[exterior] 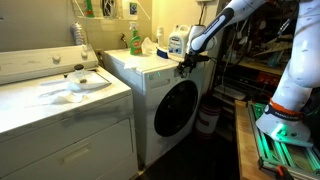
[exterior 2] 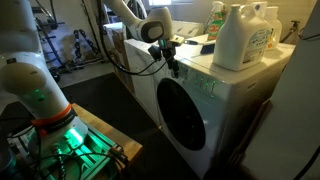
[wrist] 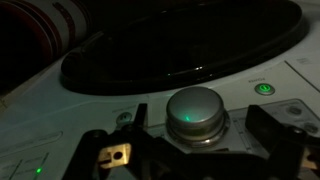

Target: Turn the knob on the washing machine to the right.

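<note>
The white front-loading washing machine (exterior: pixel 150 85) (exterior 2: pixel 225 100) has a large round dark door (exterior: pixel 176 107) (exterior 2: pixel 182 112). In the wrist view its silver round knob (wrist: pixel 195 112) sits on the white control strip, below the dark door glass (wrist: pixel 180 40). My gripper (wrist: pixel 205 138) is open, with one dark finger on each side of the knob and small gaps between. In both exterior views the gripper (exterior: pixel 187 66) (exterior 2: pixel 172 60) is against the control strip at the machine's top front corner and hides the knob.
A lit green button (wrist: pixel 264 88) lies right of the knob. Detergent bottles (exterior: pixel 177 42) (exterior 2: pixel 240 35) and a green bottle (exterior: pixel 134 40) stand on the washer. A wider flat-topped appliance (exterior: pixel 60 105) stands beside it. A bucket (exterior: pixel 208 118) sits on the floor.
</note>
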Robot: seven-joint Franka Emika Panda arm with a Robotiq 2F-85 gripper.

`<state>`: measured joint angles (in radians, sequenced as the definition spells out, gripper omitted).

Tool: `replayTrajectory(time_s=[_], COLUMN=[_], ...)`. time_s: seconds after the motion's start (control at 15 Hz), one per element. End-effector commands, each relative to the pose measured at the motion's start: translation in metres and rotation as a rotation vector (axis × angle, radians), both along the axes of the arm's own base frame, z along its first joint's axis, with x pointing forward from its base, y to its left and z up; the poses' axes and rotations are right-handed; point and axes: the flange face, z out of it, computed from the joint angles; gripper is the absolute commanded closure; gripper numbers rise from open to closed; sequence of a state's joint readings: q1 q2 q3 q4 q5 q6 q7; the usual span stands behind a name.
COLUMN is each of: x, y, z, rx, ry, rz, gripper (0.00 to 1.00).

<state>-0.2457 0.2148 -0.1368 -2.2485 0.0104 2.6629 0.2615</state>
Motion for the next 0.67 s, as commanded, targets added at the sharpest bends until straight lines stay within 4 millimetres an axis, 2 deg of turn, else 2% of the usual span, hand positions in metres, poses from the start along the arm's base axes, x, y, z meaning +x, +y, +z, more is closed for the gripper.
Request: replayTrajectory(time_s=[0.0,0.2,0.27,0.47,0.53,0.6], x=[0.0079,0.0090,0.0092,0.0070,0.0060,0.0053], y=[-0.0049,-0.0051,-0.0057,-0.0083,-0.0107,-0.0130], z=[-0.0108,-0.0128,-0.0127,-0.0112,-0.0102,-0.0096], rx=[0.016,0.023,0.022,0.027,0.026,0.026], ry=[0.015,0.030,0.037,0.067,0.071,0.076], rz=[0.023,0.045,0.052,0.076,0.081,0.084], gripper=[0.00,0.05,0.15,0.29,0.26,0.28])
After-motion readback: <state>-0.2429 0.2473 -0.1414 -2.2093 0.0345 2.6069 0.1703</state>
